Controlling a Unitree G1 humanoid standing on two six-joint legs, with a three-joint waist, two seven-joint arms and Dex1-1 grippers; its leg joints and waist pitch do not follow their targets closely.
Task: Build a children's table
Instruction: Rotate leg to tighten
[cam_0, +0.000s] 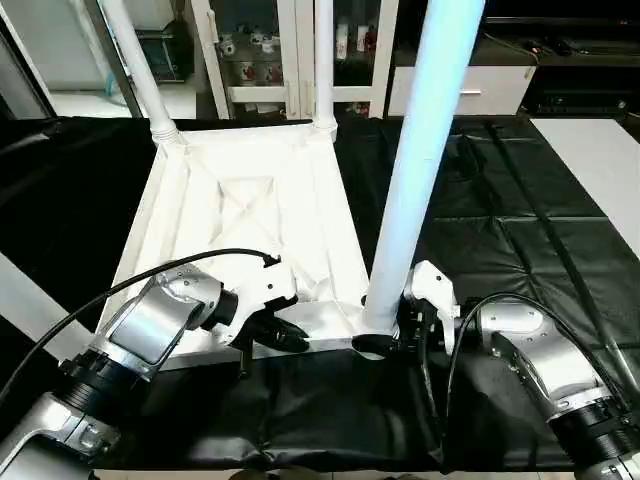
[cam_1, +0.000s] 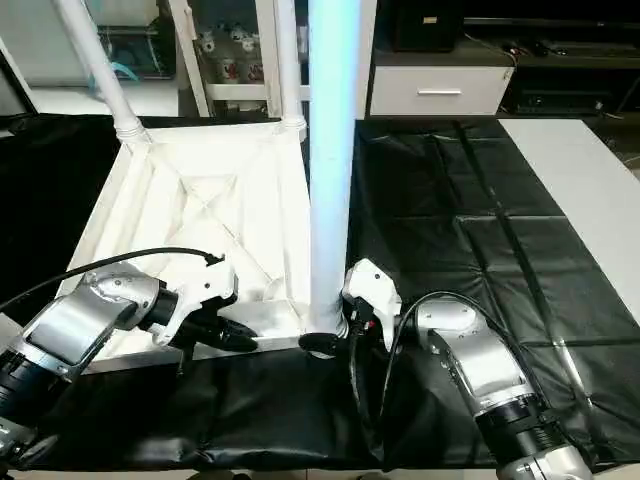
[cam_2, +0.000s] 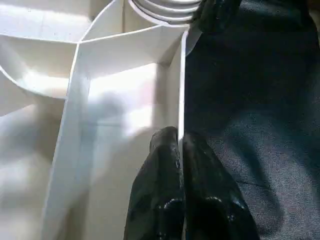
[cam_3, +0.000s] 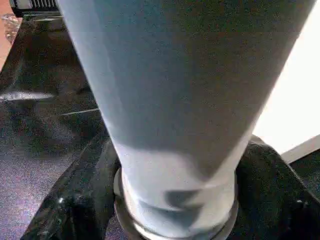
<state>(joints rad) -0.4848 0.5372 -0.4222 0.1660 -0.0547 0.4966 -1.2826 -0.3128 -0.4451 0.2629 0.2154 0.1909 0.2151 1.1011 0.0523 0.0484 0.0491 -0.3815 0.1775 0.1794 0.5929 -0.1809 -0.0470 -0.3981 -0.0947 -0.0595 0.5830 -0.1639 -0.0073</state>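
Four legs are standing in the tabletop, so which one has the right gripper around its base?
The near-right corner leg, the closest one; the right gripper brackets its base. The other three stand at the other corners.

White tabletop (cam_0: 250, 215) lies underside up with four legs (cam_0: 420, 170) standing in its corners

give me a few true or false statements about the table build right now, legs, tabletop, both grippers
1. The tabletop lies with its ribbed underside facing up. True.
2. All four legs stand in their corner sockets. True.
3. The left gripper is wide open. False: its fingers are shut together at the tabletop's near rim.
4. The right gripper sits around the base of the near-right leg. True.
5. The tabletop rests on a bare wooden floor. False: it lies on a black cover.
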